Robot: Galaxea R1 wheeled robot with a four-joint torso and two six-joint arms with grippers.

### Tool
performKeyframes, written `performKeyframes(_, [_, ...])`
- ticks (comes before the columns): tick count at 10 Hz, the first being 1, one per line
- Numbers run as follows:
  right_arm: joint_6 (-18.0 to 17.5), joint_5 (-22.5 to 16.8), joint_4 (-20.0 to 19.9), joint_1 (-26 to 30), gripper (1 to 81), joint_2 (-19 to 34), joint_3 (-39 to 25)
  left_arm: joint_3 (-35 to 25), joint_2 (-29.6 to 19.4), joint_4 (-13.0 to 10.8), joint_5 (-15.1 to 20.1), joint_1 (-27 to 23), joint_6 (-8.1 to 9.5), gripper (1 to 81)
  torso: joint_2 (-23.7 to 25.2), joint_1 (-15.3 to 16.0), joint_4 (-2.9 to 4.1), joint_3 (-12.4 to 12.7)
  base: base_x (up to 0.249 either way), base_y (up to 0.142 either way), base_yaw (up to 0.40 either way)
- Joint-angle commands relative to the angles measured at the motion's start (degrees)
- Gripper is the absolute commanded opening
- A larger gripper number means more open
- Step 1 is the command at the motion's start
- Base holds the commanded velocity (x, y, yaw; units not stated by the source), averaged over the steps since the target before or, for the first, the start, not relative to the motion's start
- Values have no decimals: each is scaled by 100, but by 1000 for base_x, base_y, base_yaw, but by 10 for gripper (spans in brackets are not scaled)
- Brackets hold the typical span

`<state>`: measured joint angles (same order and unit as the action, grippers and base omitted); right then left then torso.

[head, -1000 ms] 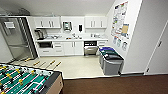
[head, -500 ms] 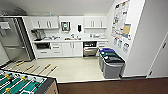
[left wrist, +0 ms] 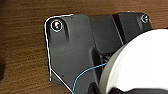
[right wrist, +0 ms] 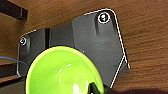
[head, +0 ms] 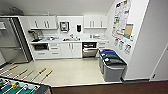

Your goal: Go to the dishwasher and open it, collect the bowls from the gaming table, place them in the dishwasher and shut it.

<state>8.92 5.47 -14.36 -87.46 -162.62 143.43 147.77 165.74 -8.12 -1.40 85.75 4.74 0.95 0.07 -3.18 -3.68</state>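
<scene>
The dishwasher (head: pixel 89 52) is built in under the far kitchen counter, right of the white cabinets. Its steel front shows below a dark opening. I cannot tell how far its door is open. In the left wrist view a white bowl (left wrist: pixel 140 65) hangs over the brown wooden floor, and my left gripper is shut on it. The right wrist view has a bright green bowl (right wrist: pixel 61 72) over the same floor. A dark fingertip (right wrist: pixel 94 87) of my right gripper sits on its rim, shut on it. The gaming table is partly out of view.
A green-field foosball table (head: pixel 17 87) with rods stands at the near left. Grey bins (head: pixel 112 66) with blue and green lids line the right wall beside the dishwasher. A steel fridge (head: pixel 11 42) is at the left. Pale floor (head: pixel 72 72) runs up to the cabinets.
The whole head view has shifted, so the camera has moved. The foosball table sits lower and further left, and the kitchen looks slightly nearer. Both bowls stay held.
</scene>
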Motion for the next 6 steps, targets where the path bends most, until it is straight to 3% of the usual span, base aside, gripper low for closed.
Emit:
performKeyframes(1, [-5,-345,56,276,10,69,-27,-12,-76,12,298,-264,9,10,0,0,0,0,249,0,0])
performKeyframes(6, [4,-345,56,294,10,61,-27,-12,-76,3,298,-264,18,10,0,0,0,0,249,0,0])
